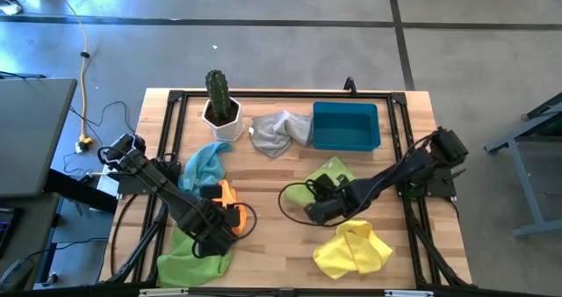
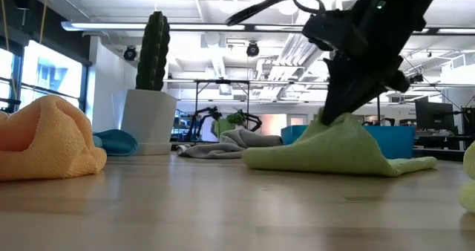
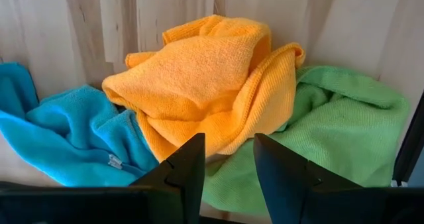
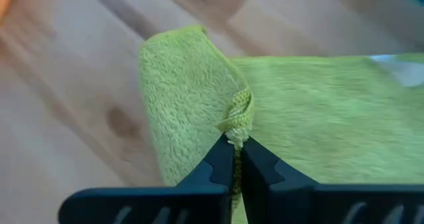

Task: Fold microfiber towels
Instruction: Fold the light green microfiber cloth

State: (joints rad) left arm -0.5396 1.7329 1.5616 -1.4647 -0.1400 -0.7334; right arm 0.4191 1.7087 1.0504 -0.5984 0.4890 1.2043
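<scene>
Left gripper (image 3: 228, 171) hovers, fingers apart and empty, over the orange towel (image 3: 205, 78) heaped between the light blue towel (image 3: 66, 134) and a lime green towel (image 3: 344, 128) at the bench's left.

Right gripper (image 4: 236, 159), fingers clamped on the second lime green towel's (image 4: 311, 111) edge at bench centre, is judged beginning a fold; next, carry that edge across.

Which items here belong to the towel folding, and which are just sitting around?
Job: lime green towel pinched in the right gripper; orange towel, light blue towel and second green towel before the open left gripper; grey towel; yellow towel.
Lying about: cactus pot; blue bin.
</scene>
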